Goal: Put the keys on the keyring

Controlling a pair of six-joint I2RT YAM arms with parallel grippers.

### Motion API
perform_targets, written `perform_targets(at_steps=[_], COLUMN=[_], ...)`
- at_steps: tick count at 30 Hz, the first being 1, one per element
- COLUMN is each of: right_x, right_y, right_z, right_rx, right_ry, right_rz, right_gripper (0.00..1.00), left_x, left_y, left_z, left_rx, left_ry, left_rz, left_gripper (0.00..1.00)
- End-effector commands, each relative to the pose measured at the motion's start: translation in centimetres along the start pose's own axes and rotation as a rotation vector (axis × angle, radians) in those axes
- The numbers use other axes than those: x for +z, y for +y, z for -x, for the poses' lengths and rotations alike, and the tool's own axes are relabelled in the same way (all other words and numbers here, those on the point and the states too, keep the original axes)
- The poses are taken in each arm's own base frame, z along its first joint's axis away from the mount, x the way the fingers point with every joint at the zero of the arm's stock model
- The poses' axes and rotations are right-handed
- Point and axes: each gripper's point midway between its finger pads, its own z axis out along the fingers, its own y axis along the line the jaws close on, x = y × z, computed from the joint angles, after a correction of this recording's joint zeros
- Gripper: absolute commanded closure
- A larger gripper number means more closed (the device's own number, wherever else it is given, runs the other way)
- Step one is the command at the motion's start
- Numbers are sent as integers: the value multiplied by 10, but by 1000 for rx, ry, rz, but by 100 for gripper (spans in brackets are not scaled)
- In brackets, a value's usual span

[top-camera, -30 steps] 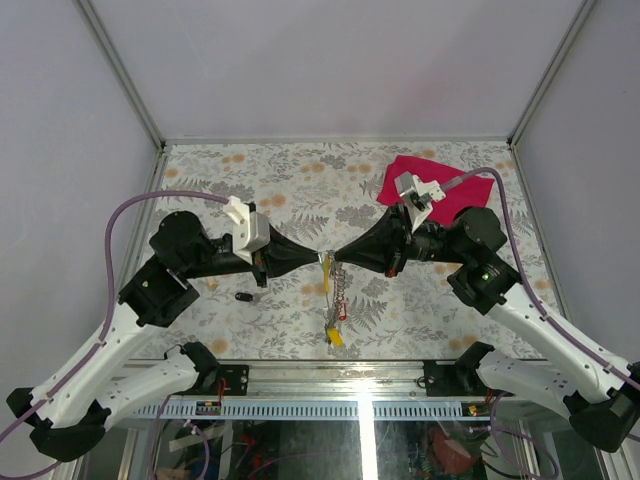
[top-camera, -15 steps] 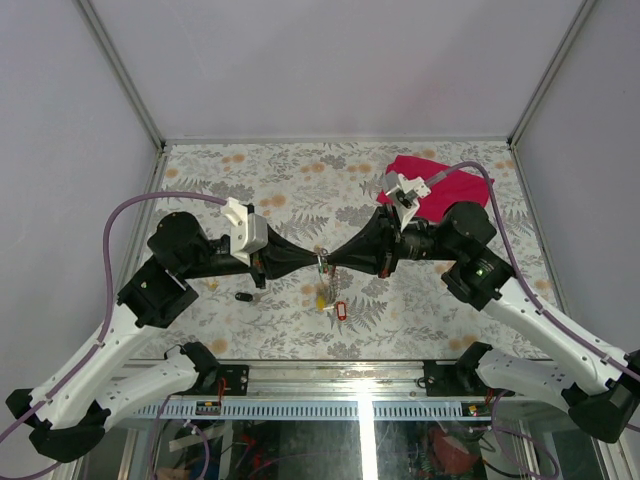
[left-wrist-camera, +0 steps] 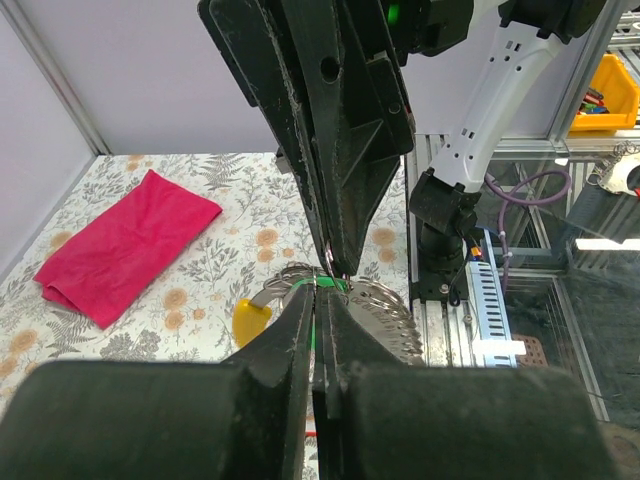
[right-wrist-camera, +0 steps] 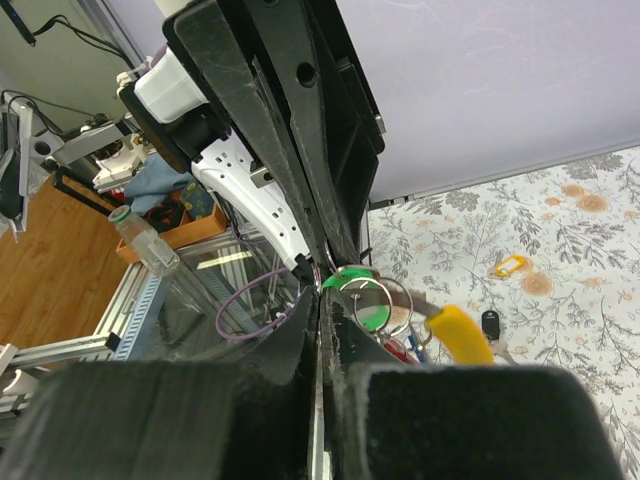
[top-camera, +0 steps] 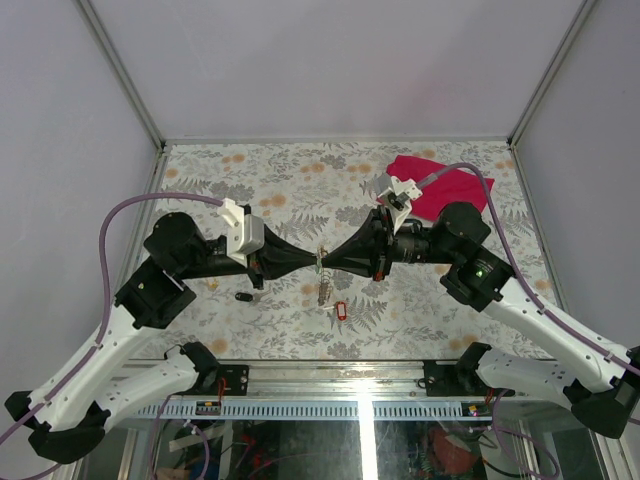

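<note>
Keyring [top-camera: 321, 268], carrying a green tag [right-wrist-camera: 350, 279] and a yellow tag [right-wrist-camera: 458, 333], hangs above the middle of the worktop [top-camera: 250, 170], its short chain dangling. My left hand [top-camera: 313, 262] and right hand [top-camera: 331, 261] meet tip to tip on it, jaws fully closed, each pinching the ring. A red-tagged key [top-camera: 340, 310] lies just below, a black piece [top-camera: 243, 296] to the left, and a red cloth [top-camera: 440, 188] at the far right.

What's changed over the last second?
The right gripper rolled and edged left; the keyring's dangling strand and yellow tag were drawn up toward the fingers. It and the left gripper stay shut on the keyring. Red key, black key and cloth unmoved.
</note>
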Motion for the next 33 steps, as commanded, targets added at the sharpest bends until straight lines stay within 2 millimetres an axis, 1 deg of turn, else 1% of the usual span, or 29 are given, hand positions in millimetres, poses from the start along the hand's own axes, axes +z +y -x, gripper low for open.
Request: perform_targets(at_steps=[1,13,16,20,23,31,33], right_x=[1,2,1,1,0,-1,-1], right_y=[7,3,7,23,26,18,19], right_z=[32,38,39,42,44,43,43], right_rx=[-71,-43,-38,-42,-37,-30,-33], right_ry=[-83,-111,-115,-128,-134,-132,-133], right_rz=[-18,-48,-31,50,59,7,16], right_gripper=[100,100,100,100,100,100,100], left_x=[-5,-6,-6,-6,-6,-6,-6], left_y=[-7,-11,-10,-9,-9,-9,-8], left_z=[28,26,24,23,24,23,21], left_rx=[62,63,61,61,64,63,62], left_ry=[-66,-60,-54,-49,-50,-44,-38], left_rz=[-21,-43,-36,-33,-32,-35,-30], left_gripper=[100,100,100,100,100,100,100])
